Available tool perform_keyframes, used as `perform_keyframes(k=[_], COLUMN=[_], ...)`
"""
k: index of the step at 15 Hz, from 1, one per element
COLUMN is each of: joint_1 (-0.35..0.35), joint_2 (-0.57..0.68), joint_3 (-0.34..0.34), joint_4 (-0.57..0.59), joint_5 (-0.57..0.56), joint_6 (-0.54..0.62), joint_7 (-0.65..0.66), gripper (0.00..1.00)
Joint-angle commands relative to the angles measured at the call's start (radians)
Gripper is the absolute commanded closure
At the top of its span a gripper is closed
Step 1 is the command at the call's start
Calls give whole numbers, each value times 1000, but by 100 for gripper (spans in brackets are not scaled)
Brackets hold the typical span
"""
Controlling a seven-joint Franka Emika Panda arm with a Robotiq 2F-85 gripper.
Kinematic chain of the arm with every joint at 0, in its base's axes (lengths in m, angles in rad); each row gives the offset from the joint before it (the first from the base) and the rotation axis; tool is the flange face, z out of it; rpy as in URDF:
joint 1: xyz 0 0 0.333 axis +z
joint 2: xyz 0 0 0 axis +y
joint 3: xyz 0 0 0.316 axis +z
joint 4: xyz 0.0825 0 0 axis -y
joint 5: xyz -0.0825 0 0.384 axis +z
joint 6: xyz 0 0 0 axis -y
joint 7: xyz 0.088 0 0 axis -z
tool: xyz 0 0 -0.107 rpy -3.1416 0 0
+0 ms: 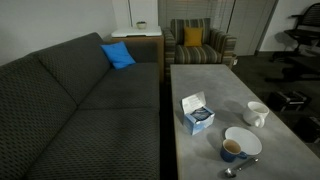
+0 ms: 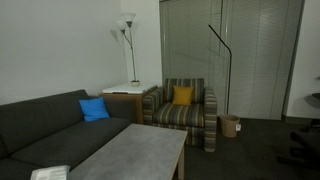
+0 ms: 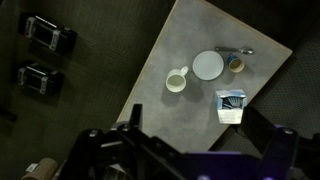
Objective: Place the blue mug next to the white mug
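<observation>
While hanging high above the grey table (image 3: 205, 28), held nothing and touched nothing. Saw the gripper (image 3: 195, 142) only in the wrist view, as a dark frame along the bottom edge, jaws spread fully apart with only tabletop and floor far below between them.

Found the blue mug (image 1: 232, 150) standing upright near one end of the table, tight against the rim of the white plate (image 1: 247, 138); could not tell touching from just beside. Noted a spoon (image 1: 240, 167) lying flat between that mug and the table's end edge.

Found the white mug (image 1: 257, 113) upright on the opposite side of the plate, handle out to one side, with the plate between the two mugs. Saw a blue-and-white box (image 1: 197, 113) standing apart from the crockery, nearer the long edge facing the dark sofa (image 1: 70, 100).

Beyond the table in both exterior views, made out a blue cushion (image 1: 118, 55) on the sofa and a striped armchair (image 2: 185, 112) with a yellow cushion (image 2: 182, 96). Caught only a corner of the box in the exterior view with the floor lamp (image 2: 126, 40).
</observation>
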Motion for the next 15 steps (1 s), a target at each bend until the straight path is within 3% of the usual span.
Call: perform_keyframes(k=[1,6,15], joint_1=[-18,5,44], joint_2=[-3,36,235], joint_3=[14,36,71], joint_4=[1,-2,5], joint_5=[8,15,84], joint_6=[-1,30,56], joint_7=[-6,-6,-74], gripper=[0,0,0])
